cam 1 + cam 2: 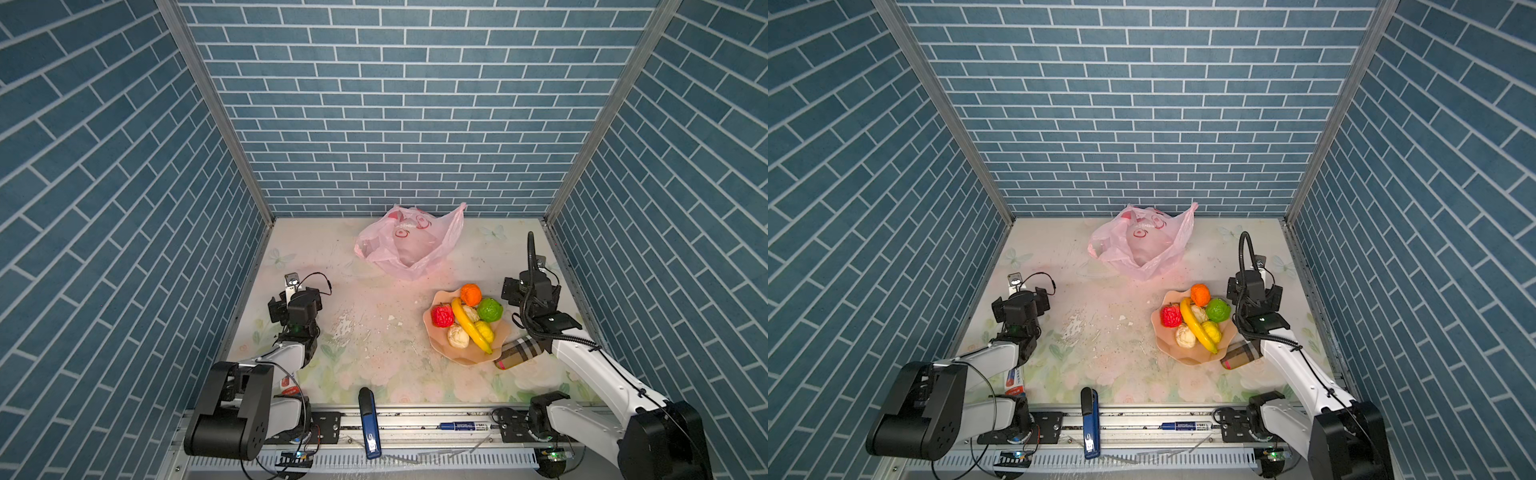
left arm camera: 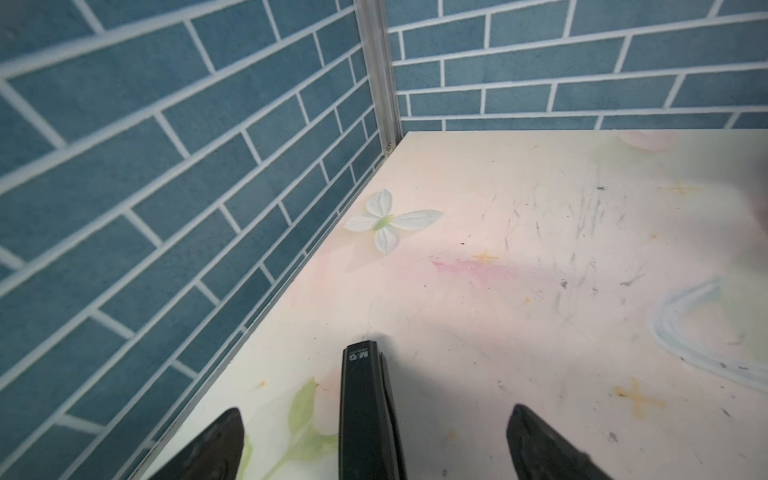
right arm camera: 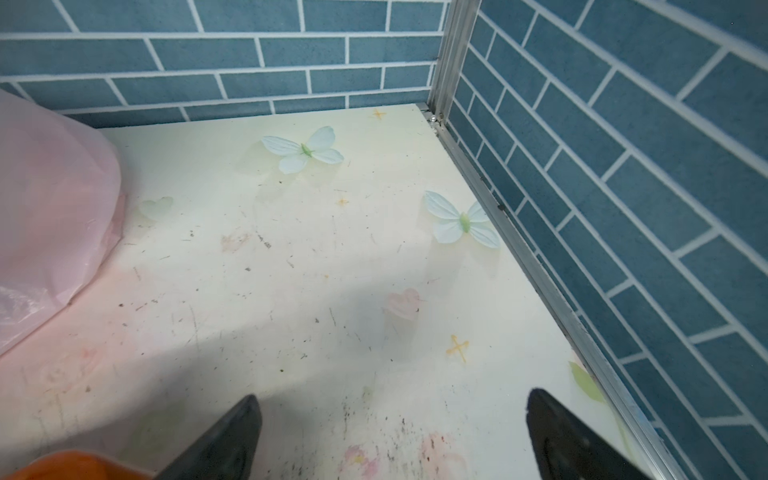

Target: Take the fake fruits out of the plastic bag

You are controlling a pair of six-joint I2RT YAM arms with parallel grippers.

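Blue brick-print walls are seen on three sides; a floral desk (image 1: 374,365) carries everything. At far left, the left tool (image 1: 296,300) is held low w/ fingers spread wide and nothing gripped. A dark narrow item (image 2: 370,415) is seen lying btwn them in the left wrist view, untouched as far as can be told.

At back-ctr the plastic bag (image 1: 409,243) is slumped, apparently emptied. Its long axis is laid roughly across the desk, mouth gaping toward the front, one handle (image 1: 457,214) stuck up at its right.

Right of ctr, the fake fruits (image 1: 467,322) are piled on a peach plate (image 1: 465,359), well apart from the bag. The banana (image 1: 471,326) is laid on top, long axis diagonal: one end back-left, the other toward the near-right rim. The right tool (image 3: 392,399) is likewise released & empty, just beside the orange ball (image 1: 471,294) and green ball (image 1: 489,309).

Risks, as judged:
- Those two balls could be knocked off the plate by a careless swing of the right arm, since the pile is loose, and the banana tipped off w/ them.
- The dark item could be pinched by mistake if the left tool were closed.
- The flimsy bag could be snagged & dragged.
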